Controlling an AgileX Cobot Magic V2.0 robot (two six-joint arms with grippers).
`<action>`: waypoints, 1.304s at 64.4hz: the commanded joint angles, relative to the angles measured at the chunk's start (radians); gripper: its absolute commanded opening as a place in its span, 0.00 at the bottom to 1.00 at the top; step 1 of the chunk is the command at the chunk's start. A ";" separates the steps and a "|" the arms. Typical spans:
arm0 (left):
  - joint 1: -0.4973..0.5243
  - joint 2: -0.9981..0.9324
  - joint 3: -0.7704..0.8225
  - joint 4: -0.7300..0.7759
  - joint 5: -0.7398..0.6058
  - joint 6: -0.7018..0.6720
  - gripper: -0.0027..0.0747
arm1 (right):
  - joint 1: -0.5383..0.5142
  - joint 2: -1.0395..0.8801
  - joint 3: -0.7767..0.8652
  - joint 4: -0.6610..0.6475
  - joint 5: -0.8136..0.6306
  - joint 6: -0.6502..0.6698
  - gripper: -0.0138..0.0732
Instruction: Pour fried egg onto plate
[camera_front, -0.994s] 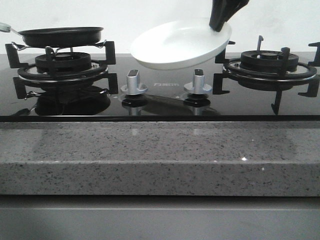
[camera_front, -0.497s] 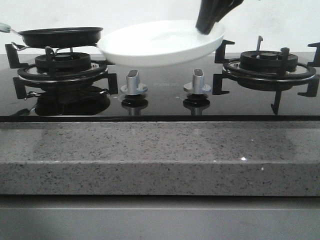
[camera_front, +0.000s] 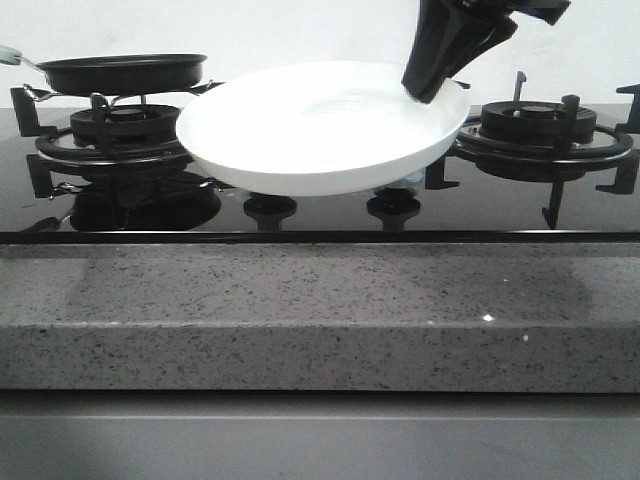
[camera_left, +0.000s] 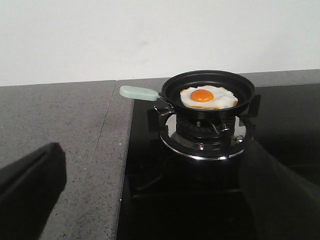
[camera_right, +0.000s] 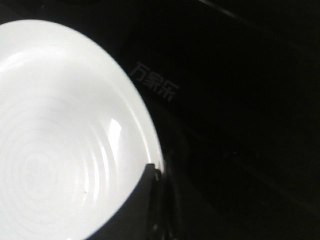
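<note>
The fried egg (camera_left: 207, 97), white with an orange yolk, lies in a small black frying pan (camera_left: 172, 90) with a pale green handle (camera_left: 139, 92). In the front view the pan (camera_front: 120, 70) sits on the left burner and the egg is hidden by its rim. My right gripper (camera_front: 432, 88) is shut on the right rim of the white plate (camera_front: 320, 130), holding it nearly level above the hob's middle, just right of the pan. The right wrist view shows the plate (camera_right: 60, 140) pinched at its edge by that gripper (camera_right: 159, 175). My left gripper (camera_left: 155, 210) hangs open some way from the pan, holding nothing.
The left burner grate (camera_front: 120, 135) carries the pan. The right burner (camera_front: 540, 125) stands bare. The plate hides the two control knobs, and only their reflections (camera_front: 270, 207) show on the black glass hob. A grey speckled counter edge (camera_front: 320, 310) runs along the front and lies left of the hob (camera_left: 55, 130).
My right gripper has carried the plate leftward, lower and closer to the camera. It now covers both knobs and its left rim reaches close to the pan.
</note>
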 joint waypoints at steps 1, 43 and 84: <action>-0.006 0.008 -0.035 -0.003 -0.086 -0.009 0.93 | -0.001 -0.055 -0.021 0.032 -0.054 -0.010 0.08; -0.006 0.155 -0.085 -0.390 -0.089 -0.009 0.93 | -0.001 -0.050 -0.021 0.032 -0.053 -0.010 0.08; 0.336 0.895 -0.577 -1.214 0.384 0.340 0.93 | -0.001 -0.050 -0.021 0.032 -0.053 -0.010 0.08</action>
